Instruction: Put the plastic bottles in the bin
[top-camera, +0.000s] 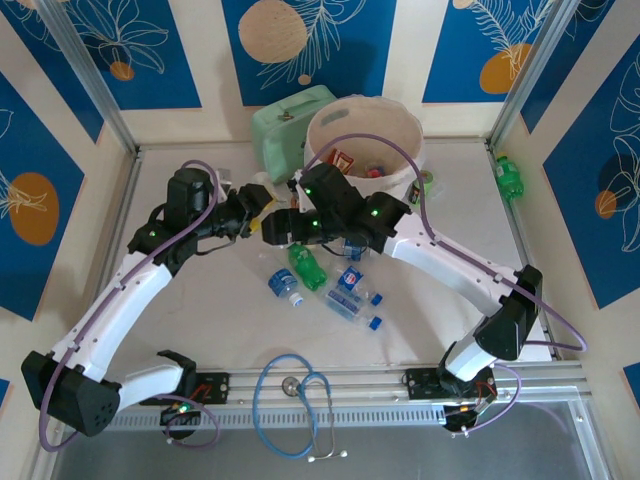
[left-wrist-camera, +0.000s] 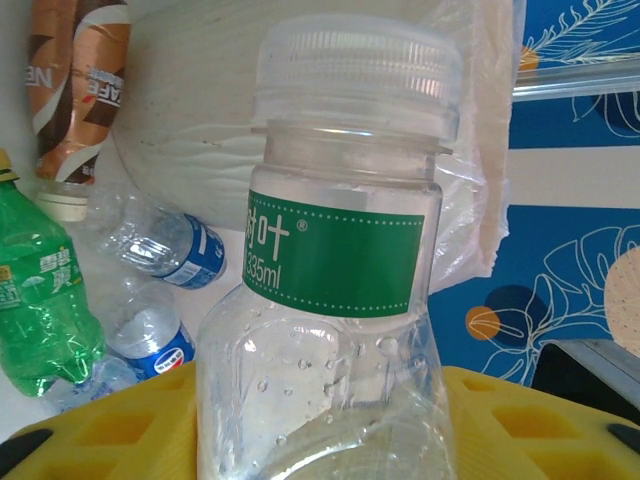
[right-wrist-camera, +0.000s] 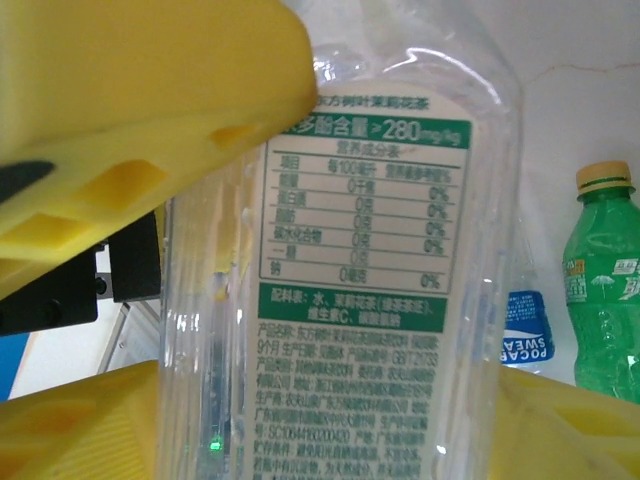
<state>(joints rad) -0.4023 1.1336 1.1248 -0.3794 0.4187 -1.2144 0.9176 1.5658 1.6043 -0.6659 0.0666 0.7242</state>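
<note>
In front of the bin (top-camera: 410, 150), a clear green-labelled bottle (left-wrist-camera: 340, 300) sits clamped between the yellow fingers of the left gripper (left-wrist-camera: 330, 440). The right gripper (right-wrist-camera: 330, 430) straddles the same bottle, a finger on either side; whether they press it I cannot tell. A green soda bottle (top-camera: 307, 266) and several blue-labelled bottles (top-camera: 345, 290) lie on the table (top-camera: 220, 310) nearby.

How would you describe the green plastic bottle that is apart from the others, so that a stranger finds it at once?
Find the large round pale bin at the far edge of the white table. Go right to the table's far right corner, where the green plastic bottle sits. It is alone there, while the other bottles cluster in the middle.
</note>
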